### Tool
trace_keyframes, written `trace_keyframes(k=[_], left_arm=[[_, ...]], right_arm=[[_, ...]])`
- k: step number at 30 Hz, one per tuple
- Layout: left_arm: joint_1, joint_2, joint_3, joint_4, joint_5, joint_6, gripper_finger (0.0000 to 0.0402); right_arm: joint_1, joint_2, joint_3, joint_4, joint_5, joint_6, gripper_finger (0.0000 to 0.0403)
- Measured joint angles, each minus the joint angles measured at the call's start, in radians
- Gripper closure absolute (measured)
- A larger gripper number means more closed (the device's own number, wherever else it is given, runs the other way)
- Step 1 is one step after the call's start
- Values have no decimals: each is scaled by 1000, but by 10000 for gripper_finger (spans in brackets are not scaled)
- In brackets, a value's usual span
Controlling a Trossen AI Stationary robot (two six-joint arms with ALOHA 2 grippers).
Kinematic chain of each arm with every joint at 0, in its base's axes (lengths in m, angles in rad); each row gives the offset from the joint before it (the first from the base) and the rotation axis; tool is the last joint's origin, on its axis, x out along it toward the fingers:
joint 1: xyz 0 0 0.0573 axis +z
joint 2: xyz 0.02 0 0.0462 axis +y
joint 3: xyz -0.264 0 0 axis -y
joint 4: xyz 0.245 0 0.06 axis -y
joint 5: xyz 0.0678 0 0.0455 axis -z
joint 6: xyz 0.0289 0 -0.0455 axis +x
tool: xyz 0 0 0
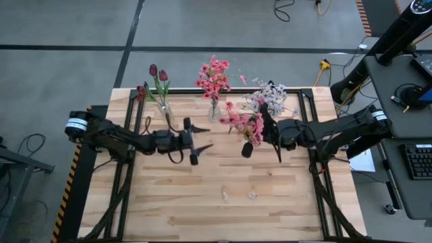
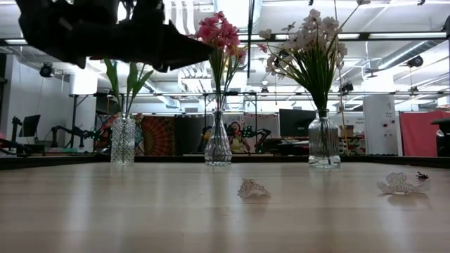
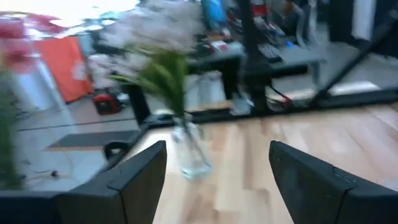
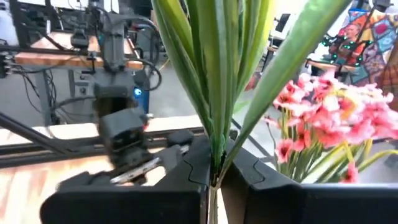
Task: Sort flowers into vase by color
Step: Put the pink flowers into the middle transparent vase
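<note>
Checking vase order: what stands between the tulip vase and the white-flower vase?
The pink-flower vase stands between the tulip vase and the white-flower vase, in one row in the low view; the high view agrees.

Two scraps of fallen petal (image 2: 253, 188) are lying on the bare wooden table (image 1: 202, 202), well apart from each other. A keyboard (image 1: 420, 160) is sitting on a desk to the right, and cables (image 1: 283, 9) are trailing across the grey floor.
</note>
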Motion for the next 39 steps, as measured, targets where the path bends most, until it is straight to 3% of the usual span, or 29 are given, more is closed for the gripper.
trace_keyframes(k=[5, 13, 19, 26, 31, 39], left_arm=[[76, -15, -43, 47, 0, -50, 137], [184, 64, -8, -3, 0, -153, 137], [219, 169, 49, -5, -6, -165, 137], [260, 286, 99, 37, -89, -199, 137], [288, 334, 87, 108, -146, -208, 137], [332, 348, 103, 121, -102, -178, 137]], right_arm=[[-34, 0, 24, -1, -92, 17, 390], [-59, 0, 41, 2, -98, -1, 390], [-98, 0, 43, 11, -99, -1, 390], [-143, 0, 43, 27, -201, 0, 390], [-151, 0, 43, 26, -203, -5, 390], [-153, 0, 43, 26, -203, -35, 390]])
